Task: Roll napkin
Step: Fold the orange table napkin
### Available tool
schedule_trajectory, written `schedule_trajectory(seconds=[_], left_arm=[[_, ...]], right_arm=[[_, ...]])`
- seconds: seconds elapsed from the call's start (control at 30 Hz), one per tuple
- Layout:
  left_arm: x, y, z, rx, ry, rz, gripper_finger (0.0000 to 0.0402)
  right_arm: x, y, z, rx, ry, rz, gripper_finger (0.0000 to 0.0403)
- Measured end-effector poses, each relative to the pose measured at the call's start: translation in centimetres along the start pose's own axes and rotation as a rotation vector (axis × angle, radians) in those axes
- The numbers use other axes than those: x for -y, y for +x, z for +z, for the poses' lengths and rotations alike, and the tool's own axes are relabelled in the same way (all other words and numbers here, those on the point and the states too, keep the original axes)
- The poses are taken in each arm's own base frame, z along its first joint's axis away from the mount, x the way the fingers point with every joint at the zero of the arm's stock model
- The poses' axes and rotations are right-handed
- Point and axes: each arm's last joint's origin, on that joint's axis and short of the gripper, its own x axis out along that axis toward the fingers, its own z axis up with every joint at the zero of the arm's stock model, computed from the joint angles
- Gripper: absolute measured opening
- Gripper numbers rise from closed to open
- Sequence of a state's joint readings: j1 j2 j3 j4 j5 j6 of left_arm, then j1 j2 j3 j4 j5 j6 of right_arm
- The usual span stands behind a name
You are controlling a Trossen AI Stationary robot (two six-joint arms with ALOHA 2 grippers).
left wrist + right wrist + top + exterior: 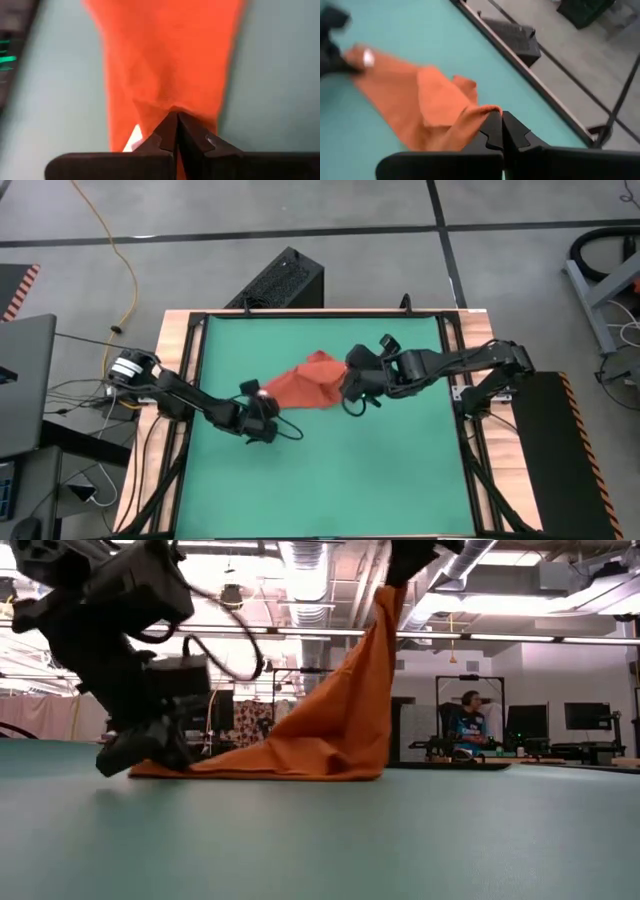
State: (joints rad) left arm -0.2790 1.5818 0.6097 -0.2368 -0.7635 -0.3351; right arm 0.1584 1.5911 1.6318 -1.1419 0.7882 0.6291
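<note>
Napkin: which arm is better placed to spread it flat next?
Probably the right. Its fingers hold the napkin raised off the green mat, free to pull outward, while the left fingers pin the opposite end low.

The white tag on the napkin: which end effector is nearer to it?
Left. The left end effector is shut on the napkin right beside the white tag. The right end effector pinches the opposite end, lifted above the table.

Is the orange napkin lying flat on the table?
No. One end of the napkin is lifted high by the right claw, while the left claw pinches the other end down on the green table.
</note>
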Motion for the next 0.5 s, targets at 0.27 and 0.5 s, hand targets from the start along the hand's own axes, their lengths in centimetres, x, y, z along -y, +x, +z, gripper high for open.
schedule_trajectory(seconds=[0.27,0.5], left_arm=[[-4.9,-3.6,2.3,0.146,-0.086,0.166,0.0],[-6.4,-8.0,4.1,0.59,-0.291,-0.258,0.0003]], right_arm=[[-1.3,0.7,-2.8,-0.134,-0.022,-0.084,0.0005],[-2.6,1.9,-4.2,-0.195,-0.08,-0.11,0.0005]])
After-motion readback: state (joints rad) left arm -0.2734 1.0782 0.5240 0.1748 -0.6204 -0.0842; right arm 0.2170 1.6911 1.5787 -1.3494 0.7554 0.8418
